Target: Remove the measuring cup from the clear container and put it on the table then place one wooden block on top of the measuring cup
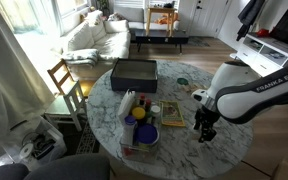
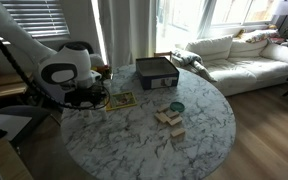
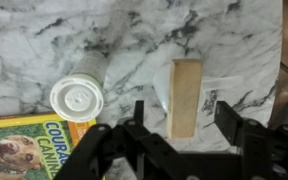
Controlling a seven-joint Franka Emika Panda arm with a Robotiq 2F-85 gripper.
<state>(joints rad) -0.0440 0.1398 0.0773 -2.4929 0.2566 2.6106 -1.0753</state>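
In the wrist view the measuring cup (image 3: 78, 97), small and whitish, lies on the marble table (image 3: 44, 40) beside a book. A wooden block (image 3: 187, 95) lies flat on top of it. My gripper (image 3: 184, 118) is open, one finger on each side of the block's near end with a gap on both sides. In an exterior view my gripper (image 1: 204, 128) hangs low over the table (image 1: 179, 150) on the robot's side. The clear container (image 1: 144, 140) stands apart with blue and yellow items in it. In an exterior view (image 2: 84, 98) the gripper is partly hidden by the arm.
A dog book (image 3: 24, 145) lies against a white-lidded bottle, also seen in an exterior view (image 1: 172, 115). A dark grey box (image 1: 134, 72) (image 2: 156, 72) stands at the table's far side. More wooden blocks (image 2: 169, 120) and a green item (image 2: 176, 107) lie mid-table. A wooden chair (image 1: 64, 80) stands beside the table.
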